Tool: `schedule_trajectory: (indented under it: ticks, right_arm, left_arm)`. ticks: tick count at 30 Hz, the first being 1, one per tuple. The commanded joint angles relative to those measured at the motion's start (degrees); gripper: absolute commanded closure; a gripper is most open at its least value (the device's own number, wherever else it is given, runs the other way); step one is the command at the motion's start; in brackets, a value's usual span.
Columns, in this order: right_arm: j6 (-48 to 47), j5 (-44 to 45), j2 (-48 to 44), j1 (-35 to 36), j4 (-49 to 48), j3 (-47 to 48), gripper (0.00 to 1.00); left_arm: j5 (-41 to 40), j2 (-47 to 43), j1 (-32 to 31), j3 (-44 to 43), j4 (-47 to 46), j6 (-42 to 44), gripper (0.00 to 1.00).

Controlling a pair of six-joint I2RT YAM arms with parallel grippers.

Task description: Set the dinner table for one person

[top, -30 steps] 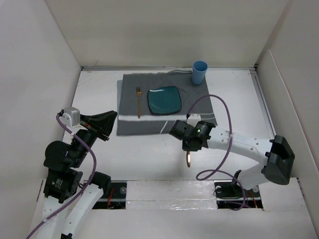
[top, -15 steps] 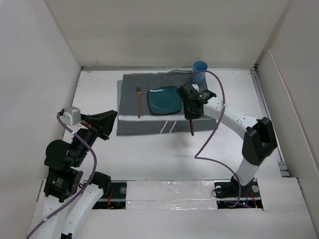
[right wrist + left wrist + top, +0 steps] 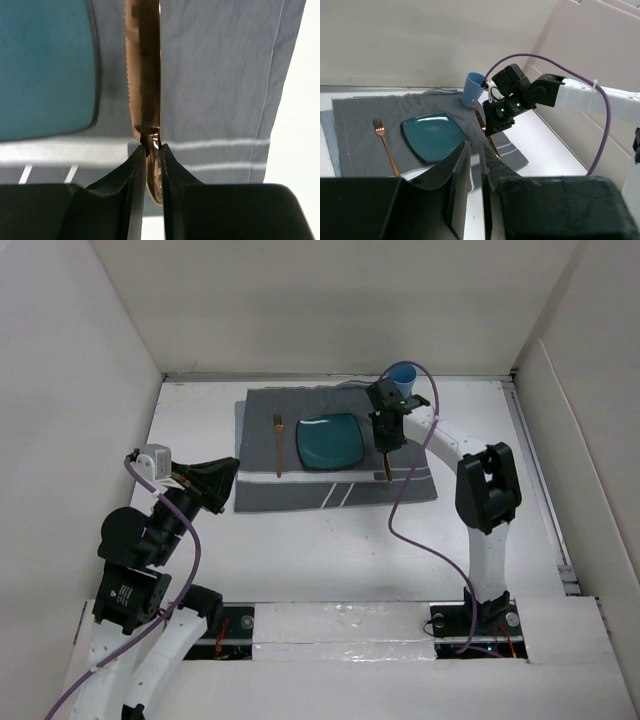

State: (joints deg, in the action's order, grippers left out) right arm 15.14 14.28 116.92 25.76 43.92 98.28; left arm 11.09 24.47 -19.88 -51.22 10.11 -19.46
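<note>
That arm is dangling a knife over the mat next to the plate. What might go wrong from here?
The right fingers pinch the knife at one narrow spot, so it may twist or slip. Its blade hangs close to the teal plate and might land on the rim. The blue cup stands close by that arm and may get bumped.

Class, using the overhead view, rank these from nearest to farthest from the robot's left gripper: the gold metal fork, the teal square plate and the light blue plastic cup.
From the left gripper:
1. The gold metal fork, on the left part of the grey cloth placemat.
2. The teal square plate, mid-placemat, right of the fork.
3. The light blue plastic cup, at the placemat's far right corner.
</note>
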Motion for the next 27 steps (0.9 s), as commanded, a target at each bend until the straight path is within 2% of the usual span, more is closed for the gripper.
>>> schedule_trajectory:
  ticks: [1, 5, 19, 23, 26, 27]
  right_arm:
    - [-2.7, -1.9, 2.2, -1.8, -3.1, 5.5, 1.00]
    - [-2.7, -2.5, 5.9, -2.9, -2.4, 9.3, 1.00]
    - [-2.9, -5.1, 13.5, -5.9, -3.7, 13.5, 0.97]
    - [-2.5, -5.4, 14.1, -6.4, -3.8, 14.0, 0.91]
    - [-2.5, -5.3, 13.1, -6.4, -4.5, 12.9, 0.79]
    - [-2.5, -5.6, 12.5, -6.4, -4.8, 12.5, 0.69]
  left_arm:
    - [0.2, 1.3, -0.2, 0.3, -2.5, 0.7, 0.89]
    - [0.3, 1.8, -0.2, 0.5, -2.6, 0.7, 0.89]
    - [0.1, 3.6, -0.2, 0.7, -3.1, 0.8, 0.89]
    - [0.2, 4.1, -0.2, 0.6, -3.0, 0.8, 0.89]
    - [0.1, 3.9, -0.2, 0.8, -3.1, 0.8, 0.88]
    - [0.0, 3.7, -0.2, 0.8, -3.1, 0.8, 0.88]
